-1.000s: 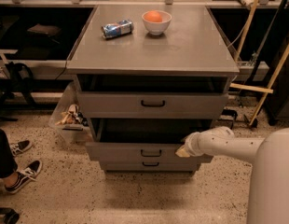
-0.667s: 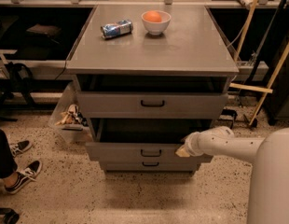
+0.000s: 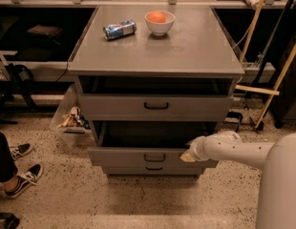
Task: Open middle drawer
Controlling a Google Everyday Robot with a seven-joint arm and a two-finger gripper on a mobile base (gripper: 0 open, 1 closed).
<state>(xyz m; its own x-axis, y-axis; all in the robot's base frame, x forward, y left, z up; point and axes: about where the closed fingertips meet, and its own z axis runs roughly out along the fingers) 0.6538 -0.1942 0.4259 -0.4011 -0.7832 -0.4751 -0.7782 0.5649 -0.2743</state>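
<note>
The grey cabinet [image 3: 157, 56] has three drawers stacked. The middle drawer [image 3: 138, 156], with a flat grey front and a small black loop handle [image 3: 154, 157], stands pulled out a little, with a dark gap above its front. My gripper [image 3: 188, 155] is at the right end of that drawer's front, at its upper edge, on the end of my white arm [image 3: 234, 149], which comes in from the right. The larger top drawer [image 3: 156, 106] is above it. The smallest bottom drawer [image 3: 154, 169] is just below it.
A crushed blue can [image 3: 119, 29] and a white bowl holding an orange [image 3: 160, 22] sit on the cabinet top. A clear bin of clutter [image 3: 71, 120] stands left of the cabinet. A person's sneakers [image 3: 21, 175] are at the left. Wooden poles [image 3: 272, 80] lean at the right.
</note>
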